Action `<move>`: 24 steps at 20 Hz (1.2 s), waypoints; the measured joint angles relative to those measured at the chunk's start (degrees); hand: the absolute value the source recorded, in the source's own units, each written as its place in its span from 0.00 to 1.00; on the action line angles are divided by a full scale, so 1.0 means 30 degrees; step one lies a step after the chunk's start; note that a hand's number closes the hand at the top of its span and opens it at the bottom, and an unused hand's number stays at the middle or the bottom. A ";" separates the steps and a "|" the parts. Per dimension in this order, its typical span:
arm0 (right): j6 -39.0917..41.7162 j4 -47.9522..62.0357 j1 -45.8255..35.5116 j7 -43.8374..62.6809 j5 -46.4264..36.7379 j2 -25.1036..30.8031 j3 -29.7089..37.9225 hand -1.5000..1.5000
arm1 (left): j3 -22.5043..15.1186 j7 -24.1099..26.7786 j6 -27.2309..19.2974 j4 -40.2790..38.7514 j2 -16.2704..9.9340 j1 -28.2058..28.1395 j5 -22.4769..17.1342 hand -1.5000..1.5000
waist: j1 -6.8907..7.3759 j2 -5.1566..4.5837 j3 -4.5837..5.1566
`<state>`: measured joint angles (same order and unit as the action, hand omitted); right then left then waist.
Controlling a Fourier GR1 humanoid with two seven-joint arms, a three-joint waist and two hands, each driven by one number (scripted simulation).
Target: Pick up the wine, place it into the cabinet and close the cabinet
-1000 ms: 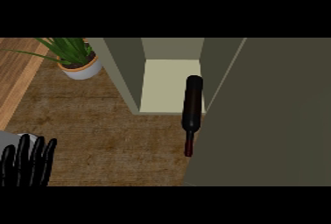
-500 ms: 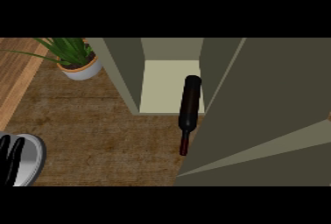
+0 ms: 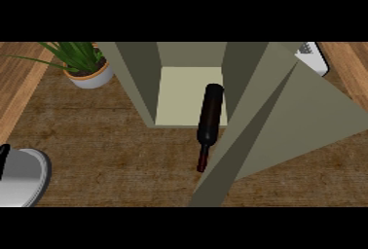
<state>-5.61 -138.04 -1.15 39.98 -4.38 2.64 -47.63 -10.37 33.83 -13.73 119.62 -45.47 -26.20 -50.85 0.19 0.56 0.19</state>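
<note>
The dark wine bottle (image 3: 210,116) lies on its side, base inside the open cabinet (image 3: 137,78) and neck sticking out over the counter toward me. The cabinet's olive door (image 3: 295,131) hangs at an angle on the right, its lower edge right beside the bottle's neck. A grey, rounded object shows at the lower left. A black sliver of the left hand (image 3: 4,150) sits at the view's left edge, too little to read. No right hand shows; nothing holds the bottle.
A potted green plant (image 3: 84,65) in a white pot stands at the back left of the brown counter (image 3: 93,131). A white object (image 3: 313,57) peeks out behind the door at the top right. Lighter wood borders the counter at the far left.
The cabinet door has swung leftward, toward the bottle's neck. My left hand has slid off past the left edge, leaving a grey, rounded object showing. The bottle's neck has shifted slightly to the left.
</note>
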 measured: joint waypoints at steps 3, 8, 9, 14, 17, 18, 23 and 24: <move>-0.1291 0.0180 -0.1414 -0.0076 -0.0682 0.0695 -0.0443 1.00 | 0.0559 -0.0161 0.0891 -0.0226 -0.0121 -0.0143 -0.0529 0.00 | 0.0148 -0.0015 0.0009; -0.3448 0.0399 -0.3848 0.0555 -0.1368 0.1894 -0.1148 1.00 | 0.0820 -0.0678 0.1367 -0.0252 0.0063 0.0199 -0.0969 0.00 | 0.0237 -0.0061 0.0012; -0.3730 0.0501 -0.4380 0.0576 -0.1203 0.2127 -0.1173 1.00 | 0.0891 -0.0762 0.1559 -0.0523 0.0094 0.0486 -0.1068 0.00 | 0.0251 -0.0096 0.0015; -0.5211 0.1290 -0.7011 0.0926 0.0311 0.2512 -0.1039 1.00 | 0.0885 -0.1426 0.1476 -0.0333 0.0311 0.1104 -0.1320 0.00 | 0.0495 -0.0190 0.0011; -0.6053 0.2281 -0.8837 0.0914 0.1530 0.2190 -0.0446 1.00 | 0.0890 -0.1514 0.1602 -0.0351 0.0446 0.1205 -0.1230 0.00 | 0.0686 -0.0225 0.0010; -0.6259 0.2949 -0.9793 0.0987 0.1887 0.1657 -0.0107 1.00 | 0.0792 -0.1620 0.1417 -0.0294 0.0534 0.1339 -0.1143 0.00 | 0.0701 -0.0238 0.0003; -0.7585 0.7225 -1.4842 0.0563 0.3791 -0.0105 0.1677 1.00 | 0.0976 -0.2156 0.1250 -0.0583 0.0803 0.2014 -0.1259 0.00 | 0.0738 -0.0257 -0.0008; -0.7894 0.8087 -1.5923 0.0511 0.4097 -0.0266 0.2066 1.00 | 0.1039 -0.2187 0.1258 -0.0607 0.0857 0.2025 -0.1251 0.00 | 0.0775 -0.0247 -0.0008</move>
<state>-29.30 -113.78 -48.92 41.51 7.91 1.84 -41.43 -7.25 27.27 -9.95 117.79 -42.90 -20.12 -54.60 2.52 -0.18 0.16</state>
